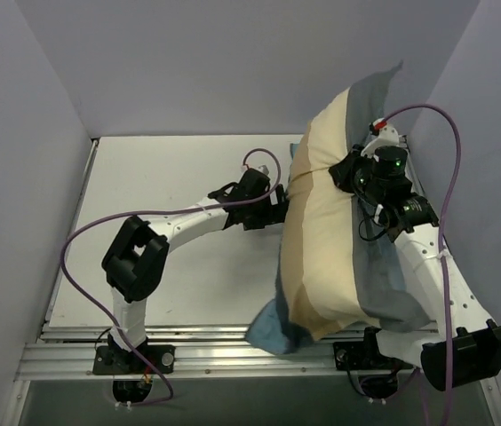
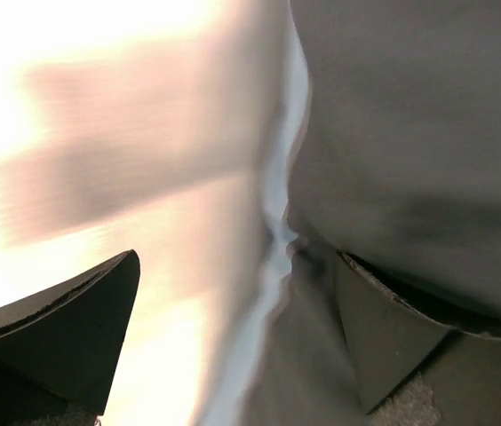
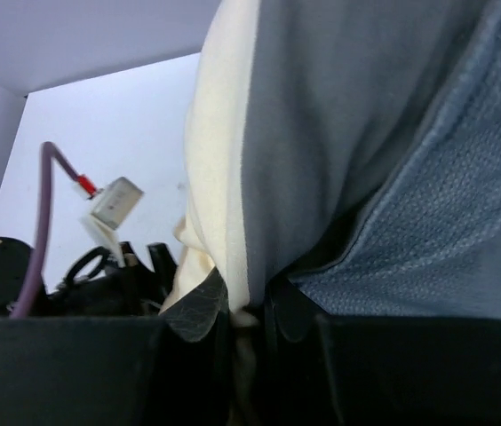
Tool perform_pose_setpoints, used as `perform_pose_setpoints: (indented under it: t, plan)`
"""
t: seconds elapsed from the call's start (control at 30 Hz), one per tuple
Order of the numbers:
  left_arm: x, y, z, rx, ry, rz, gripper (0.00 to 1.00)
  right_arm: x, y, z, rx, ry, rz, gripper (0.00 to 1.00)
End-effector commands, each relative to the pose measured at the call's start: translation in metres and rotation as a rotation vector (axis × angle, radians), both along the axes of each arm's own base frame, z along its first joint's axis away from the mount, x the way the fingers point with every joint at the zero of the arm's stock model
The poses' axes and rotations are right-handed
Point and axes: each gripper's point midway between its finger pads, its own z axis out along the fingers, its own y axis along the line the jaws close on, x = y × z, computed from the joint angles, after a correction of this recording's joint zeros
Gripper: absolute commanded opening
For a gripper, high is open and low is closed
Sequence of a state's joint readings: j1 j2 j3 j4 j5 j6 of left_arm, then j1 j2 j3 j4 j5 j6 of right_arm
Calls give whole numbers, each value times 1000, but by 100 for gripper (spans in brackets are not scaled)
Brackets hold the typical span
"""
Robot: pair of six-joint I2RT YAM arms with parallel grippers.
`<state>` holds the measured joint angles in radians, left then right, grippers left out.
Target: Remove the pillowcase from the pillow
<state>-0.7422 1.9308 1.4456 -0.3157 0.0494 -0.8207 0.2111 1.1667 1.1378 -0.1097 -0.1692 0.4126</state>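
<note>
- Progress: barely begun. pillowcase [image 1: 330,240] fully on, pillow hidden inside; bundle lies on right side of counter [image 1: 170,169].
- R jaws: clamped on a pillowcase fold where cream meets blue-grey.
- L jaws: apart, at bundle's left edge, gripping nothing.
- To do: pull whole case off.
- Top cam gives layout only; R wrist cam confirms the pinch; L wrist cam blurred, shows a cloth edge.
</note>
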Motion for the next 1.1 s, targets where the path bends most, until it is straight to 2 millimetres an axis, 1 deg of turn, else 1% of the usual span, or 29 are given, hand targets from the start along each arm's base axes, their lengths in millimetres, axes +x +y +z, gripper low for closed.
perform_pose_setpoints:
  t: [0.0,0.07,0.1,0.13,0.17,0.2,0.23,0.27,0.3,0.37,0.4,0.43,0.5,0.53,0.57,0.6,0.63,0.7,0.73,0.77,0.8,0.83,0.87,0.9,0.93,0.97,1.0,1.03,1.07]
  plan:
    - [-2,-60,55,-186,-64,-66,99,-5,21,28,-46,-61,96,0]
    - [-1,-67,54,-207,-63,-67,99,-4,34,18,-56,-38,128,0]
    - [-4,-64,43,-205,-39,-55,99,-1,40,4,-65,-7,142,0]
    - [-4,-65,46,-231,-53,-54,99,0,44,-3,-80,6,142,0]
    - [-4,-61,41,-228,-52,-37,99,0,48,-11,-96,20,146,0]
    - [-8,-49,20,-204,-18,-10,99,-1,62,-26,-121,48,173,0]
    - [-7,-45,20,-219,-25,5,99,-2,67,-37,-139,69,175,0]
    - [-9,-39,13,-221,-10,18,99,-1,68,-47,-161,85,159,0]
    - [-18,-27,-7,-203,36,37,99,-2,81,-61,-171,111,181,0]
    - [-18,-15,-17,-212,43,60,99,-3,88,-78,-182,139,183,0]
    - [-19,-7,-16,-215,47,76,99,-4,100,-84,-180,147,202,0]
    - [-24,9,-32,-193,70,102,98,-5,105,-89,-184,155,210,0]
    - [-27,23,-34,-197,62,129,98,-5,117,-94,-194,164,222,0]
    - [-26,29,-25,-217,42,142,98,-7,124,-95,-208,160,219,0]
    - [-29,44,-34,-198,58,168,98,-7,131,-92,-205,153,226,0]
    - [-31,51,-34,-190,64,177,98,-7,135,-96,-210,163,231,0]
    - [-34,62,-27,-180,59,196,98,-9,140,-97,-210,168,240,0]
    - [-43,84,-33,-142,71,234,98,-18,156,-98,-213,171,279,4]
    - [-49,97,-22,-123,52,259,98,-21,161,-97,-212,170,290,6]
    - [-54,106,-17,-116,46,272,98,-29,172,-97,-212,170,322,11]
    - [-59,117,0,-125,0,282,98,-33,179,-92,-209,164,341,14]
    - [-67,129,2,-84,8,297,97,-38,186,-89,-208,160,359,23]
    - [-69,142,9,-51,-20,327,97,-47,198,-83,-208,147,395,28]
    - [-71,153,33,-59,-80,331,95,-54,204,-79,-215,146,415,34]
    - [-81,167,33,-5,-65,342,94,-57,212,-65,-207,120,429,44]
    - [-81,180,43,22,-99,367,94,-59,214,-57,-210,104,428,49]
    - [-85,190,62,20,-151,369,94,-68,219,-51,-224,97,449,55]
    - [-90,202,68,52,-150,381,94,-69,222,-34,-214,66,446,65]
    - [-93,210,76,63,-168,388,94,-68,218,-27,-221,50,424,68]
